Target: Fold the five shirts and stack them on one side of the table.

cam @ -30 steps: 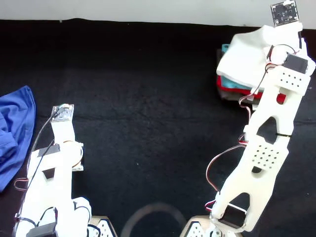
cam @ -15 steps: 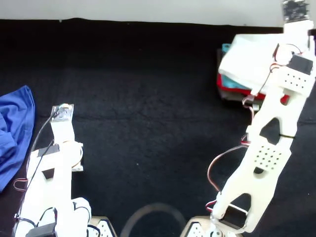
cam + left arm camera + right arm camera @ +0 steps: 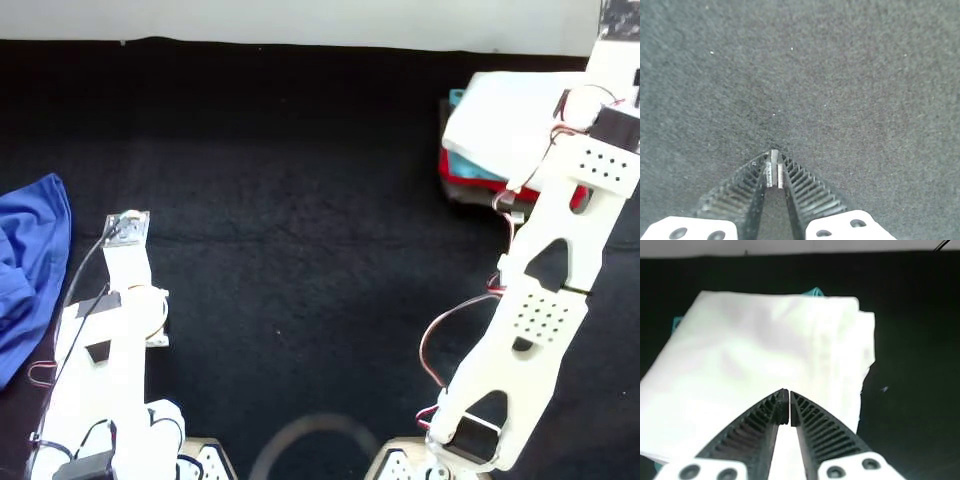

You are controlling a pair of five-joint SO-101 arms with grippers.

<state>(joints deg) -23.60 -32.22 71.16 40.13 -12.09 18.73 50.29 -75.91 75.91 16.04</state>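
Black fuzzy cloth over whole table, pale wall strip along far edge, faint grey ring on cloth nr front edge, few white specks on cloth.

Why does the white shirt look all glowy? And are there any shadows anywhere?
Right wrist view: strong light hits the white shirt, so its creases nearly wash out against the dark table. High view: the shirt is the brightest thing there too. Left wrist view: the light is even, with just a small dark shadow on the table at the tip of the left gripper.
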